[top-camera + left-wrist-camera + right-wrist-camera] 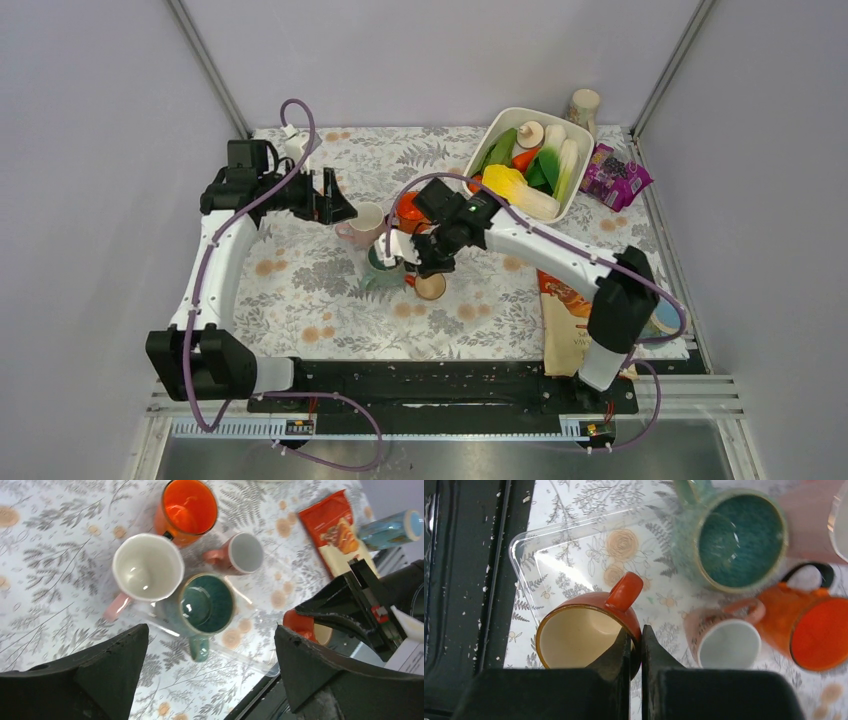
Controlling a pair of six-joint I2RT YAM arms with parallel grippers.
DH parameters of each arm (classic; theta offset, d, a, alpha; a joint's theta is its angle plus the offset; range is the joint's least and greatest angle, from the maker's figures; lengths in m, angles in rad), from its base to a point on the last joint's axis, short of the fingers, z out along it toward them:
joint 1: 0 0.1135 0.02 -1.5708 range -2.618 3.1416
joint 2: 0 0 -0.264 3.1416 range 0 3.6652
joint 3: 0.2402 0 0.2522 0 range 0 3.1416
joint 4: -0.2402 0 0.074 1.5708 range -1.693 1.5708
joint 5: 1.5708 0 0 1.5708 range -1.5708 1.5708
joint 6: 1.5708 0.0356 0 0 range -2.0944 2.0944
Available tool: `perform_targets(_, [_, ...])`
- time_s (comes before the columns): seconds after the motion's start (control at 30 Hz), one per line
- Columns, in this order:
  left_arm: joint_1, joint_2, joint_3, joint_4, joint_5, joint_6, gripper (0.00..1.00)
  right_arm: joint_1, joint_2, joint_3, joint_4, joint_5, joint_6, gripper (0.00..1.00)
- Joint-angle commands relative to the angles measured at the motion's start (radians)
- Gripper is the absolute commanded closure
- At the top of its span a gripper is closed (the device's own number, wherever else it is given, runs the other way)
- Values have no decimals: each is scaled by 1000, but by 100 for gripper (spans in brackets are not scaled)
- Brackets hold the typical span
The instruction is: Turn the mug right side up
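A red-orange mug with a cream inside sits mouth-up and slightly tilted over the near corner of a clear plastic tray. My right gripper is shut on its rim, one finger inside and one outside. In the top view, this mug is just below my right gripper. My left gripper is open and empty, hovering above the tray. It shows beside a pink mug in the top view. The red mug is partly hidden in the left wrist view.
Upright on the tray are a teal mug, an orange mug, a small pink mug and the pink, white-lined mug. A white bin of vegetables, a purple packet and a snack bag lie right.
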Motion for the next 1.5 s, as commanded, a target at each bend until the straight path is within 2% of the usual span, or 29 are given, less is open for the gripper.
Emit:
perform_targets(0.0, [72,-20,-57,26,-51,99,1,66,136,130,-164,-80,-211,100])
perform_targets(0.23, [167,21,-82,34,29,94,1,121,290,182,-79,-51,-234,100])
perform_targets(0.37, [171,20,-87,36,36,97,1,123,351,193,-13,-52,-214,100])
perform_targets(0.8, [171,11,-97,60,33,77,1,125,491,295,-9,54,-208,99])
perform_targets(0.97, [171,8,-98,60,38,80,1,142,437,259,19,97,-192,55])
perform_targets(1.03, [171,9,-98,58,37,80,1,147,403,239,21,108,-195,44])
perform_targets(1.13, [172,12,-99,60,43,79,1,149,336,211,36,129,-173,37])
perform_targets(1.33, [171,1,-101,60,54,83,1,149,118,133,102,181,-41,35])
perform_targets(1.47, [171,-7,-105,59,58,89,1,143,-29,56,184,363,156,33])
